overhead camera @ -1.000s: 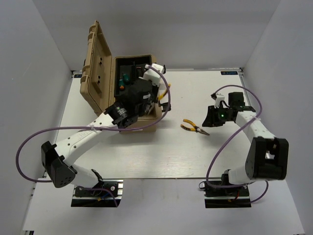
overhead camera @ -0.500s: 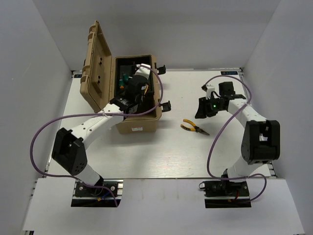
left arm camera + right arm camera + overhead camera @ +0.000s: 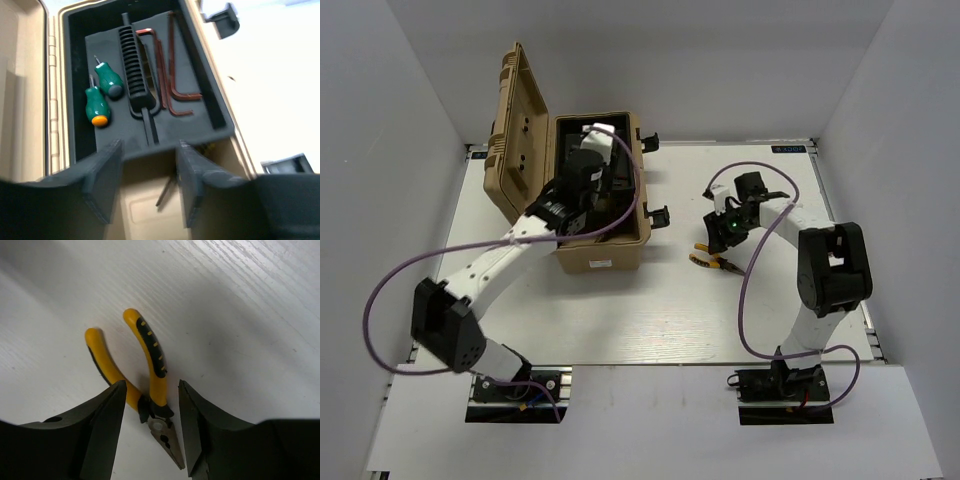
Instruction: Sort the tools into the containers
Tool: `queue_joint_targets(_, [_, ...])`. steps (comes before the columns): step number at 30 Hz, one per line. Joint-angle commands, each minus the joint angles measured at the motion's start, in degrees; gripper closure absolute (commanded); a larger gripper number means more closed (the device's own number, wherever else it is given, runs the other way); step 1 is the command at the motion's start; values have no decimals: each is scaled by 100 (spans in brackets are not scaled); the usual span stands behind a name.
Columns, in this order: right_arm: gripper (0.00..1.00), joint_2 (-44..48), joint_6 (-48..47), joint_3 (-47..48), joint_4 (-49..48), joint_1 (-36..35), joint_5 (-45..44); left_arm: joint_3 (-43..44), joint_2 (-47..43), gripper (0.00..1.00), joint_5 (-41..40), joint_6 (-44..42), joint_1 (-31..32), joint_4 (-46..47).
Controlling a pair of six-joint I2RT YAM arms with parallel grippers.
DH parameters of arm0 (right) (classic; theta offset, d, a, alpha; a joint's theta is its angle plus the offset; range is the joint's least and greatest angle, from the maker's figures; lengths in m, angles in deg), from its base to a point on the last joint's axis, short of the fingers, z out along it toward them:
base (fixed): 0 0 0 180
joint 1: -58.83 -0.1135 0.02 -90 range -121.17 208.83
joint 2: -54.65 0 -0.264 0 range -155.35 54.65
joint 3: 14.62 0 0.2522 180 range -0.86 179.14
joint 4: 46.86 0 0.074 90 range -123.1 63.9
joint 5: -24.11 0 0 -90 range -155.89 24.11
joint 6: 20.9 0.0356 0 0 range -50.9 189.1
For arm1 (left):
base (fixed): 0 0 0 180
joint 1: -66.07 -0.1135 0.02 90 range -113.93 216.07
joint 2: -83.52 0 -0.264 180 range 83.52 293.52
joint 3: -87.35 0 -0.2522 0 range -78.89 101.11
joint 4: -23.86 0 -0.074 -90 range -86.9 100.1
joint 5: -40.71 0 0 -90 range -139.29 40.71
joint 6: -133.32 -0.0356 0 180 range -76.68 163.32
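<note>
- The right gripper (image 3: 151, 390) is hanging open just over the yellow-and-black pliers (image 3: 152, 360), its two fingers straddling the pivot without touching it.
- The pliers are lying flat on the white table (image 3: 620, 320), right of the toolbox and well apart from it. Their long axis is running roughly left to right.
- The two curved handles are pointing left toward the box. The tapered metal nose is pointing right and a little nearer, toward the wrist camera.
- Nothing is lying beside the pliers; only bare table is surrounding them.
- The left gripper (image 3: 150, 147) is hovering released over the near end of the open tan toolbox (image 3: 605, 255), with nothing between its fingers.
- Just beyond its fingertips the black inner tray (image 3: 112, 132) is sitting in the box, with a ribbed black tray handle (image 3: 134, 65) running near to far down its middle.
- Left of that handle two green screwdrivers (image 3: 107, 80) are lying side by side, shafts pointing far, butt ends near.
- Right of it the hex keys (image 3: 171, 65) are lying with long legs running near to far, two short legs turning right at the near end and one turning left at the far end.
- The lid (image 3: 515, 130) is standing up on the left, and the black latches (image 3: 660, 212) are sticking out on the right.
</note>
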Motion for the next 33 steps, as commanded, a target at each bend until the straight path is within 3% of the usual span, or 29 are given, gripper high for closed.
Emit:
queue_joint_targets(1, [48, -139, -212, 283, -102, -163, -591, -331, -1035, 46, 678, 142, -12, -151])
queue_joint_targets(2, [48, -200, -238, 300, -111, -155, -705, -489, -1272, 52, 837, 142, -12, -151])
queue_joint_targets(3, [48, -253, -255, 300, -103, -225, -750, -865, -1535, 72, 987, 142, -12, -90])
queue_joint_targets(4, [48, -288, -282, 292, -102, -269, -785, -1052, -2069, 81, 1171, 142, -12, -89])
queue_joint_targets(7, [49, -376, -378, 221, -102, -366, -811, -1720, -2836, 92, 1243, 195, 41, -89])
queue_joint_targets(9, [52, -438, -422, 169, -129, -462, -951, -2168, -3513, 87, 1243, 195, 41, -159])
queue_joint_targets(10, [56, -507, -431, 142, -103, -480, -987, -2309, -3698, 67, 1095, 195, 41, -159])
queue_joint_targets(12, [63, -543, -422, 160, -50, -542, -1136, -2661, -4165, 47, 928, 195, 41, -212])
queue_joint_targets(13, [67, -604, -422, 151, -15, -559, -1172, -2740, -4262, 41, 927, 247, 41, -291])
queue_joint_targets(14, [82, -613, -414, 160, 125, -586, -1198, -2845, -4350, 41, 866, 248, 41, -291])
queue_joint_targets(15, [89, -614, -361, 177, 161, -551, -1225, -2846, -4481, 40, 865, 248, 41, -352])
queue_joint_targets(17, [100, -526, -326, 177, 336, -507, -1295, -2907, -4596, 40, 795, 248, 41, -353])
queue_joint_targets(22, [100, 227, -387, 378, 792, -515, -1901, -3101, -5053, 40, 742, 301, 41, -353])
queue_joint_targets(25, [100, 757, -431, 912, 1215, -533, -2323, -3398, -5833, 51, 523, 301, 41, -91])
queue_joint_targets(26, [100, 836, -457, 1063, 1303, -516, -2245, -3496, -6088, 62, 444, 301, 41, -11])
queue_joint_targets(29, [100, 1012, -554, 1966, 1839, -568, -1369, -3690, -6924, 82, -47, 301, 41, 104])
queue_joint_targets(32, [100, 793, -809, 2741, 2165, -743, -44, -3743, -7102, 84, -189, 301, 41, 104])
queue_joint_targets(33, [100, 540, -905, 2996, 2148, -822, 40, -3743, -7102, 83, -190, 301, 41, 104])
